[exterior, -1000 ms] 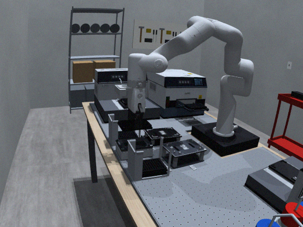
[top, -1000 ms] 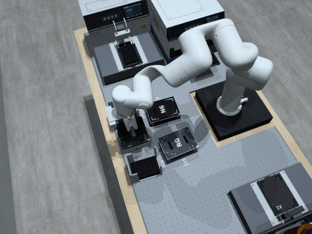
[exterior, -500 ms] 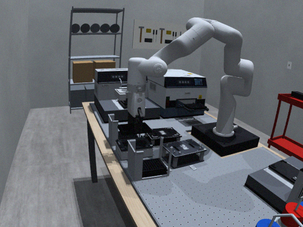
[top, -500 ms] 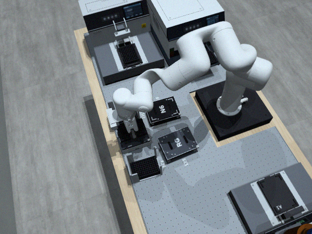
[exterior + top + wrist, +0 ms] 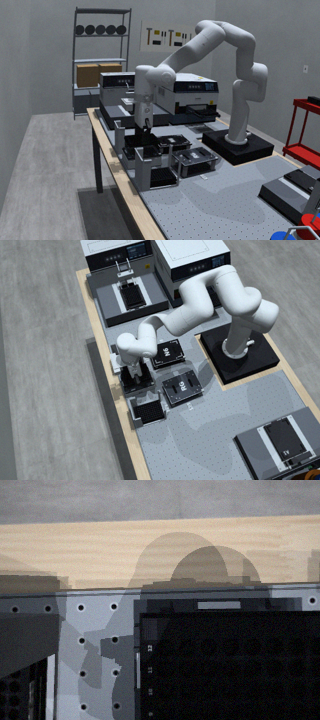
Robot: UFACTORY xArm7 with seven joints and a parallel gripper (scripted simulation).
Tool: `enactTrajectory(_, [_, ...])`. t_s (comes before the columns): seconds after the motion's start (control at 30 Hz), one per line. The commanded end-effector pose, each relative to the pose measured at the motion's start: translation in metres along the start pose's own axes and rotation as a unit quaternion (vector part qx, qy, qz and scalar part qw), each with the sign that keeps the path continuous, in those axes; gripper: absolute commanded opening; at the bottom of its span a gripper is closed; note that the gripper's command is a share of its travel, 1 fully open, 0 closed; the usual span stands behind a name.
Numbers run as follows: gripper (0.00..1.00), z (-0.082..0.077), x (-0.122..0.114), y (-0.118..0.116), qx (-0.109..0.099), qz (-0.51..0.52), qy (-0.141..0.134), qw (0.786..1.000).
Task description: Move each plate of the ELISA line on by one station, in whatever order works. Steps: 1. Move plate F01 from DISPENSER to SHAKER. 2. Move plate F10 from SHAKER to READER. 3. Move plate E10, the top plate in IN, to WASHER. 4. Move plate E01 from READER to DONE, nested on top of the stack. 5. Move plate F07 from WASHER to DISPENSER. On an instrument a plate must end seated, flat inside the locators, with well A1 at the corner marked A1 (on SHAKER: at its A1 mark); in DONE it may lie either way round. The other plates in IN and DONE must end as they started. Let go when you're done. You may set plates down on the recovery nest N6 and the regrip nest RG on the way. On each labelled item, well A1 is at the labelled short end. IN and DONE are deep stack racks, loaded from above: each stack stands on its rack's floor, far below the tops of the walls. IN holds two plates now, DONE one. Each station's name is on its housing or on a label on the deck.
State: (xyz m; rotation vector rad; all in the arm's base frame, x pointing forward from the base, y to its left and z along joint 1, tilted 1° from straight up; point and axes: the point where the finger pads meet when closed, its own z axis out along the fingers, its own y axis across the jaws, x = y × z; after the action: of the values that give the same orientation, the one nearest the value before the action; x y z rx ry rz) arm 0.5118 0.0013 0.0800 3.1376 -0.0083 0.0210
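Note:
My gripper (image 5: 135,378) (image 5: 147,129) points straight down at the left edge of the deck and is shut on a black well plate (image 5: 147,377) (image 5: 138,141) (image 5: 230,670). I hold the plate flat, low between the walls of the farther stack rack (image 5: 140,392) (image 5: 119,131). Its label cannot be read. In the wrist view the plate fills the lower right and my fingers are hidden. The nearer rack (image 5: 131,405) (image 5: 142,167), labelled IN, holds a black plate (image 5: 149,411) (image 5: 161,176). One plate (image 5: 133,295) sits on the back left instrument. Another plate (image 5: 216,299) (image 5: 204,112) lies on the back right instrument's drawer.
Nest N6 (image 5: 168,352) (image 5: 171,140) and nest RG (image 5: 183,387) (image 5: 193,156) stand empty just right of the racks. The station marked A1 (image 5: 284,438) (image 5: 299,178) at the front right has no plate. The arm's black base (image 5: 240,361) stands at mid right. The deck's wooden edge (image 5: 150,550) runs close by.

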Motion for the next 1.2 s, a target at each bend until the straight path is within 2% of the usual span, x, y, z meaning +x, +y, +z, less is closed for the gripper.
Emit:
enactTrajectory(0.0, [0.00, 0.004, 0.002, 0.000, 0.000, 0.000, 0.002, 1.000])
enactTrajectory(0.2, [0.00, 0.011, 0.002, 0.000, 0.000, 0.000, 0.002, 1.000])
enactTrajectory(0.93, [0.00, 0.011, 0.002, 0.000, 0.000, 0.000, 0.002, 1.000])
enactTrajectory(1.17, [0.00, 0.021, 0.001, 0.000, 0.000, 0.000, 0.002, 1.000])
